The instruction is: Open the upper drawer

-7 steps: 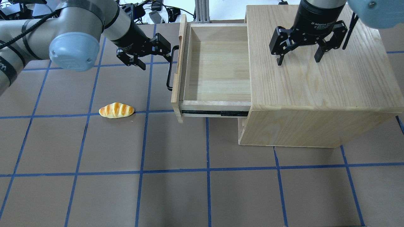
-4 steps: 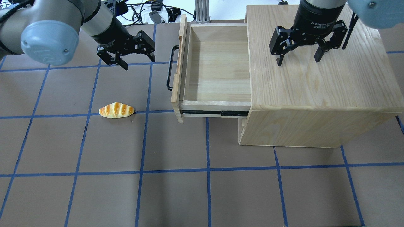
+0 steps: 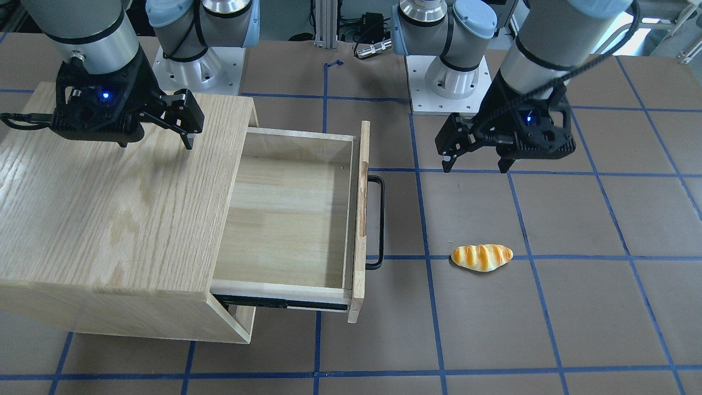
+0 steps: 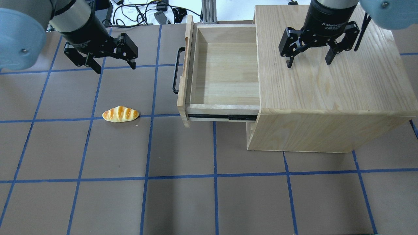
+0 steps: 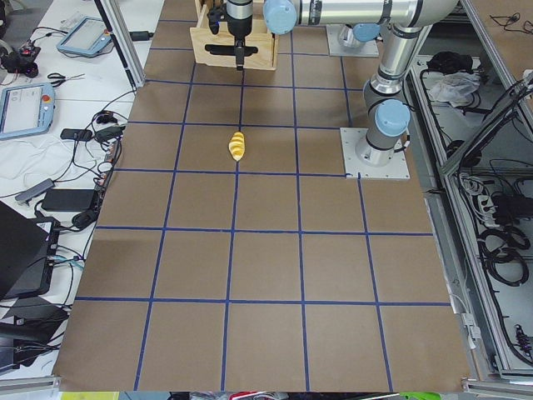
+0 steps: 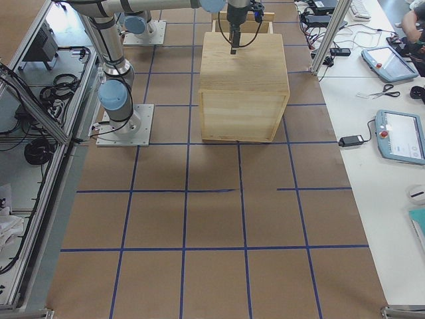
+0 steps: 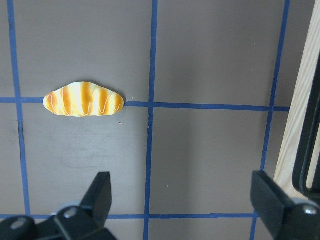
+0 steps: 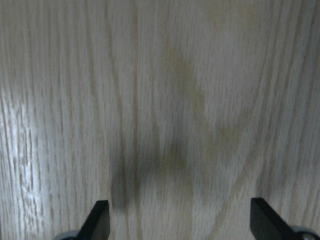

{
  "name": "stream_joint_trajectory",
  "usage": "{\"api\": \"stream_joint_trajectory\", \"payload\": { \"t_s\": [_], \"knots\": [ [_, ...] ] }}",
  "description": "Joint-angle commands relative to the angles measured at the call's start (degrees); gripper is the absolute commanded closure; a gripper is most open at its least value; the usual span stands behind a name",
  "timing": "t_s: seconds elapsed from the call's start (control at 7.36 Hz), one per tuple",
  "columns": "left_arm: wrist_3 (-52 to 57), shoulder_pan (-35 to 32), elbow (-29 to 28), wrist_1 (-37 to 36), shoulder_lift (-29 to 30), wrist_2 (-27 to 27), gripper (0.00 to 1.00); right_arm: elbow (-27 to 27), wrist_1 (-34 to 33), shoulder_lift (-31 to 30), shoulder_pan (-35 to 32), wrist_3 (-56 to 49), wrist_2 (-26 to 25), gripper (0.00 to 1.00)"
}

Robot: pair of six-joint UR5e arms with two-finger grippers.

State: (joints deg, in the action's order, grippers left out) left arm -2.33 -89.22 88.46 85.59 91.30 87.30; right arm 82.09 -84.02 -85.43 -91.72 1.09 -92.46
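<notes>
Closest to the robot's base, the left gripper [image 4: 116, 67] is hanging over the bare table [image 4: 183, 195] with its jaws spread wide and nothing between them; it is sitting well apart from the black handle [image 4: 175, 70], which suggests the pull is finished and the arm is clearing out of the way. On the other side, the right gripper [image 4: 309, 62] is pointing down at the top of the cabinet [image 4: 326, 85], jaws likewise spread and empty; it is probably waiting there to steady the cabinet against a sideways tug, though I cannot tell whether the fingertips are touching the wood or hovering just above it. Between the two arms, the upper drawer [image 4: 225, 75] is standing drawn far out of the cabinet toward the left arm's side, its box empty and its slide rail [image 4: 222, 116] showing along the side; the task is looking essentially done. Beyond all this, a bread roll [image 4: 120, 114] is lying on a blue grid line, well apart from the drawer and playing no part here.

Compared with a second ago, the left gripper is now much further from the handle, having been just beside it then; its jaws are as wide as they were. The drawer is sticking out the same amount; the right gripper and the roll are sitting exactly where they were.
</notes>
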Motion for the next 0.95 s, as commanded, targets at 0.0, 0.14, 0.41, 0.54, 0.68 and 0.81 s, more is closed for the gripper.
{"api": "stream_joint_trajectory", "payload": {
  "t_s": [0.0, 0.14, 0.41, 0.54, 0.68, 0.81],
  "knots": [
    [0.05, -0.87, -0.13, 0.80, -3.05, 1.03, 0.00, 0.00, 0.00, 0.00, -0.04, -0.04, 0.00, 0.00],
    [0.14, -0.96, -0.13, 0.81, -2.71, 1.03, 0.00, 0.00, 0.00, 0.00, -0.04, -0.04, 0.00, 0.00],
    [3.98, -0.96, -0.04, 0.81, -2.88, 2.16, 0.00, 0.00, 0.00, 0.00, -0.04, 0.05, 0.00, 0.00],
    [3.92, -0.96, -0.13, 0.81, -2.80, 1.91, 0.00, 0.00, 0.00, 0.00, 0.05, 0.05, 0.00, 0.00],
    [4.00, -0.96, -0.13, 1.33, -3.66, 2.08, 0.00, 0.00, 0.00, 0.00, 0.05, -0.04, 0.00, 0.00],
    [4.00, -0.96, -0.22, 2.38, -4.28, 2.17, 0.00, 0.00, 0.00, 0.00, -0.04, 0.05, 0.00, 0.00]
  ]
}}
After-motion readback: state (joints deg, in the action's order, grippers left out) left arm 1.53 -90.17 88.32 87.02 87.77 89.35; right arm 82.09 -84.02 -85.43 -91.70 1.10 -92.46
